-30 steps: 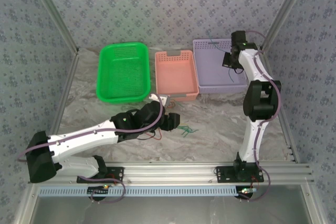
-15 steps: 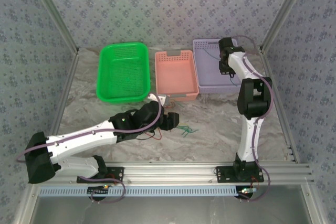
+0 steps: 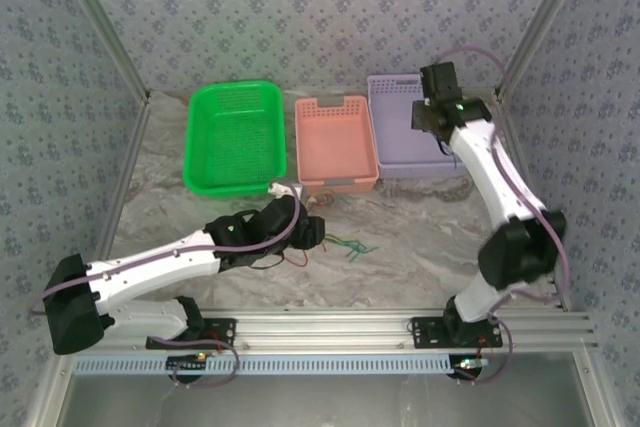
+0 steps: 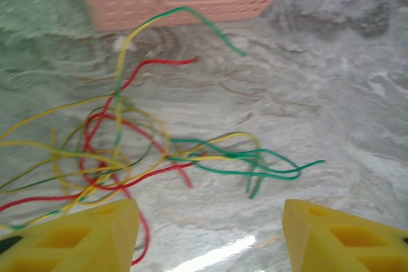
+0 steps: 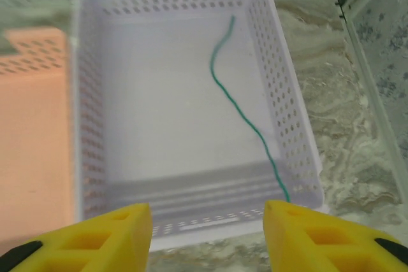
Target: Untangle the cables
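Cables [image 3: 348, 245] partly under L arm [image 3: 170, 262]

Plastic, coated wire, polished stone look.
My yellow fingers [image 4: 83, 237] look like matt plastic; the cables [image 4: 115, 167] have smooth coloured coating; the lilac basket [image 5: 288, 119] is perforated plastic; the surface [image 4: 331, 106] is marbled, faintly glossy.

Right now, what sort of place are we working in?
Probably a lab test cell, not a home or workshop: an aluminium frame runs along the near edge, and patterned backdrop panels wall in the marbled table.
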Controlling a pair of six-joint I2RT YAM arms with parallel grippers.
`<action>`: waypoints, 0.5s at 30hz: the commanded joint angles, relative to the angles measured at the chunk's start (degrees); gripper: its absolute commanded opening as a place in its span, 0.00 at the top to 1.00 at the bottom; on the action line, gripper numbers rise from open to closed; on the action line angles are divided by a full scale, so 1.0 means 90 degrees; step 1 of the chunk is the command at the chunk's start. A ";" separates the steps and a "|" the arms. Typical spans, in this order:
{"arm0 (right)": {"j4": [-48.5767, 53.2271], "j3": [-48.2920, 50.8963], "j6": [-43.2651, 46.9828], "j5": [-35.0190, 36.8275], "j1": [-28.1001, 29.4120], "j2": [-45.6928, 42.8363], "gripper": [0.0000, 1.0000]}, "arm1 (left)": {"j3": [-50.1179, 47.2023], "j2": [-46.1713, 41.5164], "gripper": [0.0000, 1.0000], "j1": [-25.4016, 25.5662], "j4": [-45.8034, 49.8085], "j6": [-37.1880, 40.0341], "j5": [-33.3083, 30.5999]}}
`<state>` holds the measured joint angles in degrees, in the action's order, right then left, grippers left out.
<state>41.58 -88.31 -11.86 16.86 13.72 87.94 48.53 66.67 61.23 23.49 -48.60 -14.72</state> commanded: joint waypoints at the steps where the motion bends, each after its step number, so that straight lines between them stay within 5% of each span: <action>1: -0.0155 0.1409 -0.0795 -0.0811 0.0269 -0.1089 0.49 | -0.0296 -0.0433 0.39 -0.0145 0.0383 -0.0226 -0.0141; 8: -0.0612 0.4168 -0.2613 -0.1258 0.2125 -0.3159 0.49 | -0.0515 -0.0460 0.37 -0.0343 0.0701 -0.0142 -0.0014; 11: -0.0763 0.4943 -0.3597 -0.1167 0.2947 -0.3407 0.47 | -0.0477 -0.0171 0.37 -0.0358 0.0724 0.0012 -0.0014; 15: -0.1364 0.5622 -0.4490 -0.1477 0.3242 -0.3394 0.43 | -0.0453 0.0395 0.34 -0.0364 0.0436 0.0109 0.0089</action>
<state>34.37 -40.12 -41.85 5.52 42.15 58.06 44.40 67.48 58.43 28.18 -49.10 -14.57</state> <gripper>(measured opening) 0.573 0.656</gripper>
